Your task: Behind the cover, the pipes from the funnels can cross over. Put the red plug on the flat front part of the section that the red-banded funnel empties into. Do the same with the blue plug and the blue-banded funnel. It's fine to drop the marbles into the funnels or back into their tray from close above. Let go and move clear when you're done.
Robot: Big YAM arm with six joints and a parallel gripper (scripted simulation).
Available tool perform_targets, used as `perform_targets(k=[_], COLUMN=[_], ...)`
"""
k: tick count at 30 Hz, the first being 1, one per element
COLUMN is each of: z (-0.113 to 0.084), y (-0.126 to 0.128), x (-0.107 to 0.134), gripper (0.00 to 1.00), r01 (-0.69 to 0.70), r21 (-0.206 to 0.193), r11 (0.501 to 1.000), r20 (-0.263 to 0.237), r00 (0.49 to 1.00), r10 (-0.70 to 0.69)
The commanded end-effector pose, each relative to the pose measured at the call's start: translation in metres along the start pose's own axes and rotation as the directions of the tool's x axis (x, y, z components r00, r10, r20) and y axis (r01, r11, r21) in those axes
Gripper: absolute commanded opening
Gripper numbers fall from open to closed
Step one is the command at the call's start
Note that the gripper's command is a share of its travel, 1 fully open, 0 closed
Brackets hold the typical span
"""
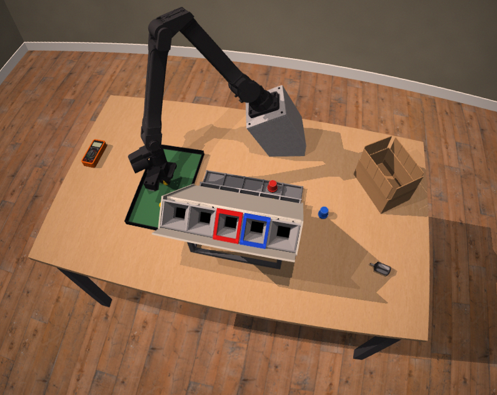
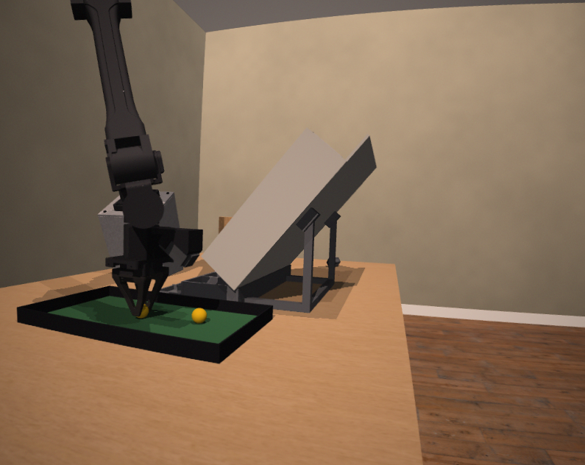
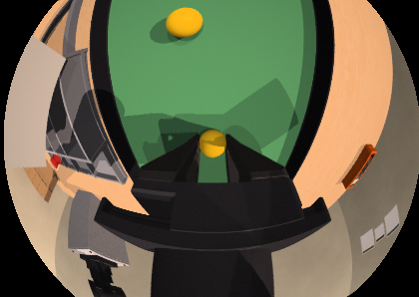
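My gripper [image 2: 141,311] is down in the green marble tray [image 2: 147,320] and shut on a yellow marble [image 3: 212,144], still at the tray floor. A second yellow marble [image 2: 199,314] lies free in the tray and also shows in the wrist view [image 3: 185,22]. The funnel box [image 1: 231,223] stands right of the tray, with a red-banded funnel [image 1: 228,224] and a blue-banded funnel [image 1: 256,230]. The red plug [image 1: 272,185] stands on the flat part of a section in the grey row [image 1: 252,185] behind the cover. The blue plug [image 1: 323,212] stands on the table right of the box.
An orange multimeter [image 1: 94,152] lies left of the tray. An open cardboard box [image 1: 389,172] stands at the far right. A small dark object [image 1: 381,268] lies near the front right. The arm's grey base block [image 1: 276,123] stands behind the funnel box.
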State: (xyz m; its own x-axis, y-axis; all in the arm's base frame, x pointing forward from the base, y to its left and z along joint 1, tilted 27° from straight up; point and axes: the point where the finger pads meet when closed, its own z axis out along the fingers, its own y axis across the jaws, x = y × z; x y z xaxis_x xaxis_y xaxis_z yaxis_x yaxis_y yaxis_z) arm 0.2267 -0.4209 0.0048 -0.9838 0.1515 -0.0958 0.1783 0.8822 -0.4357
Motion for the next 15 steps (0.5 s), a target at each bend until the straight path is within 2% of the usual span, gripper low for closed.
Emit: perform_targets(k=[1,7,15], z=[-0.005,-0.013,-0.020], y=[-0.015,-0.016,-0.004], x=[-0.011,-0.011,-0.009], gripper=[0.00,0.00,0.00], r01=[0.001,0.000,0.002], r21=[0.030,0.034,0.014], r11=[1.000,0.999,1.000], r20=[0.028,0.033,0.021], r00=[1.000,0.999,1.000], r10=[-0.002,-0.001,-0.003])
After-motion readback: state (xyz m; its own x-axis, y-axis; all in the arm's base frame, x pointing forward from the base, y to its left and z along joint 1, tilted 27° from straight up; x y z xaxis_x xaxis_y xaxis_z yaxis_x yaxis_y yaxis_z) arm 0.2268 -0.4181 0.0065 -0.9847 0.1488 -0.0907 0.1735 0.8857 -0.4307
